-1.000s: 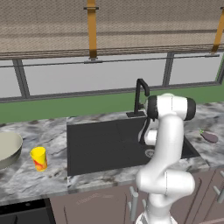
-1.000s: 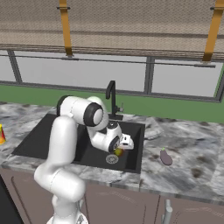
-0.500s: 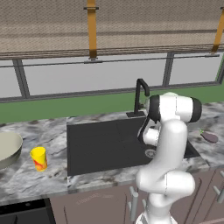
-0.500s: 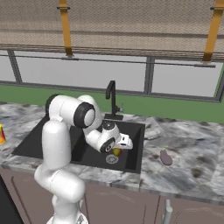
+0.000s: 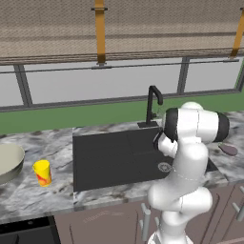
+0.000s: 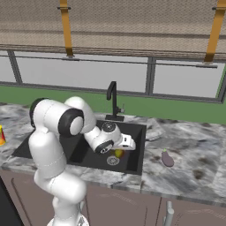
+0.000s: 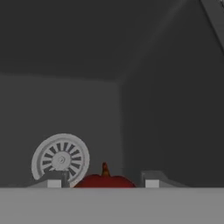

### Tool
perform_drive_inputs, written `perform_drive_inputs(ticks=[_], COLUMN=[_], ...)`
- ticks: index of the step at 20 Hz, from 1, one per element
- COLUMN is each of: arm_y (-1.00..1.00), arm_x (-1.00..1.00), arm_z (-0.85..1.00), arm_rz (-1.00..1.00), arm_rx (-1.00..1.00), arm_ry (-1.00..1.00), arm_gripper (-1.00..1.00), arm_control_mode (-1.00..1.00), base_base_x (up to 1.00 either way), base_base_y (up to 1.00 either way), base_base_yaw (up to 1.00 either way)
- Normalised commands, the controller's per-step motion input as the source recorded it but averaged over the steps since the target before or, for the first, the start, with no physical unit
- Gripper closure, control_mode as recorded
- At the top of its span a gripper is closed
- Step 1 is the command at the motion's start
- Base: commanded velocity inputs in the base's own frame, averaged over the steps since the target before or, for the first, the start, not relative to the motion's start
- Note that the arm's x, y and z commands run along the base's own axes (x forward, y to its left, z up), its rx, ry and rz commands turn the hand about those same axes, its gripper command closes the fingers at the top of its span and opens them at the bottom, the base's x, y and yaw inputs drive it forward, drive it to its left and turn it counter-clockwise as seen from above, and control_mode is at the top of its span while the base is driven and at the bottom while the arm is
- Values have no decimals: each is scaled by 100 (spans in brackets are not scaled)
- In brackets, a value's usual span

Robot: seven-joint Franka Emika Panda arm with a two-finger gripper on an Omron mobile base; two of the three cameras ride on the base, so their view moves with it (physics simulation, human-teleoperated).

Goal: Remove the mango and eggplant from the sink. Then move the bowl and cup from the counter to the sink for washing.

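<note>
**Gripper down in the sink, mango between its tips**

You have the arm bent low into the sink (image 6: 132, 132), with the gripper (image 7: 103, 181) over the right part of the basin floor. In your hand view the two finger tips stand apart on either side of the mango (image 7: 104, 180), whose red top and small stem rise between them; you cannot tell whether the tips touch the fruit. The round metal drain (image 7: 61, 158) lies just beside the mango. In your right base view the mango (image 6: 118, 153) shows yellow under the hand, right by the drain (image 6: 113, 160).

The eggplant (image 6: 167, 158) lies on the counter (image 6: 190, 145) to the right of the sink, apart from the rim. At the left of your left base view, the cup (image 5: 42, 172) stands upright on the counter, with the bowl (image 5: 8, 162) near it, further left at the frame edge. The black faucet (image 5: 152, 106) stands at the sink's far edge.
</note>
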Motion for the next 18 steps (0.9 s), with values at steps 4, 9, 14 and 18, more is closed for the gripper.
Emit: perform_drive_inputs(ticks=[4,9,14,18], arm_y=[-7,-8,-2,0], arm_x=[-8,-6,-1,1], arm_z=[66,65,68,67], arm_rz=[0,0,0,0], arm_rx=[0,0,0,0], arm_ry=[-2,0,0,0], arm_gripper=[100,100,100,100], arm_control_mode=[-100,-100,-100,-100], base_base_x=[0,0,0,0], base_base_y=[0,0,0,0], base_base_yaw=[0,0,0,0])
